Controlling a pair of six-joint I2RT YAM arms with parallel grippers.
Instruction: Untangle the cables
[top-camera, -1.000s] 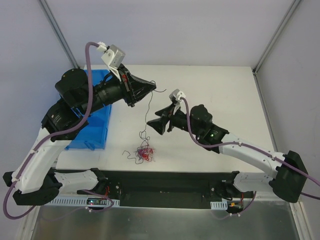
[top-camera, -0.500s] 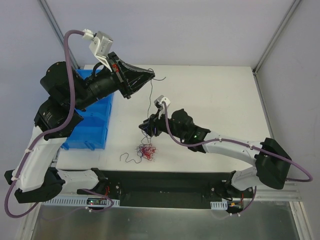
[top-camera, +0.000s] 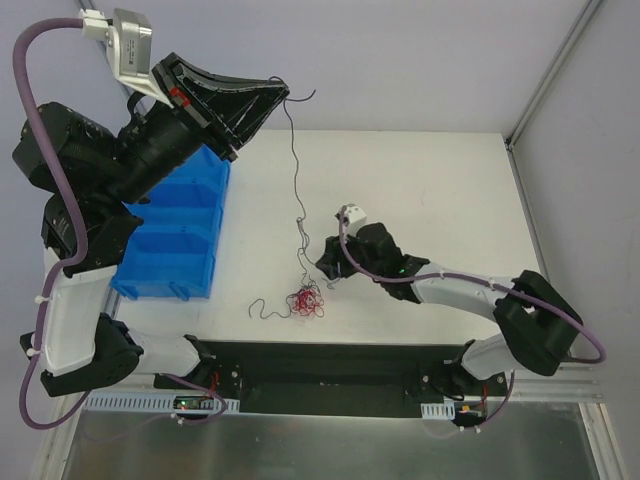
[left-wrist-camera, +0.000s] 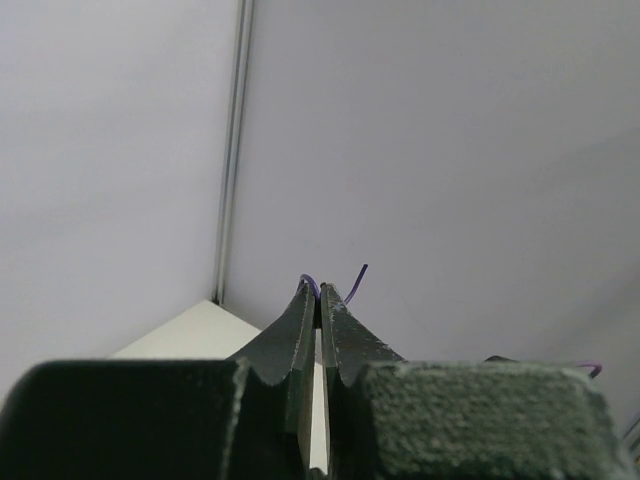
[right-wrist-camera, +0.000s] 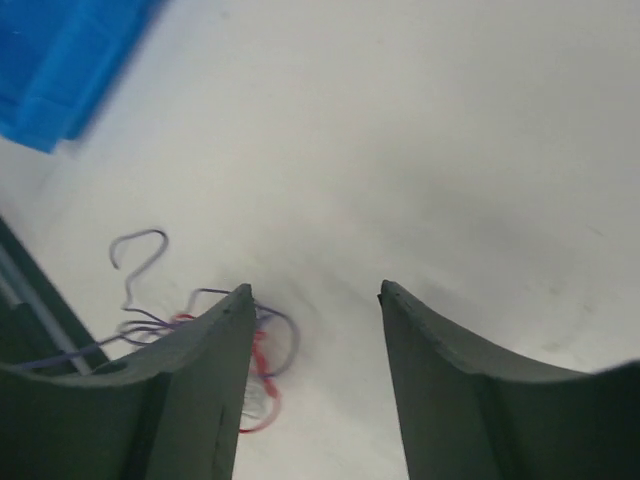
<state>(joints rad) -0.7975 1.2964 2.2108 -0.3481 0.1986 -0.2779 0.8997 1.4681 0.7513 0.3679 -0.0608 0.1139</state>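
The cables form a small clump of thin red, dark and pale wires on the white table near its front edge. My left gripper is raised high and shut on the end of one thin dark wire, which hangs down to the clump. In the left wrist view the gripper pinches a purple wire end. My right gripper is open and low over the table, just right of the clump. In the right wrist view its left finger partly covers the clump.
A blue bin with compartments stands at the table's left. A loose wire end curls left of the clump. A black rail runs along the near edge. Grey walls stand behind the table.
My left gripper has risen up and left, pulling the dark wire taut and longer. My right gripper has moved down toward the clump, which shifted slightly right.
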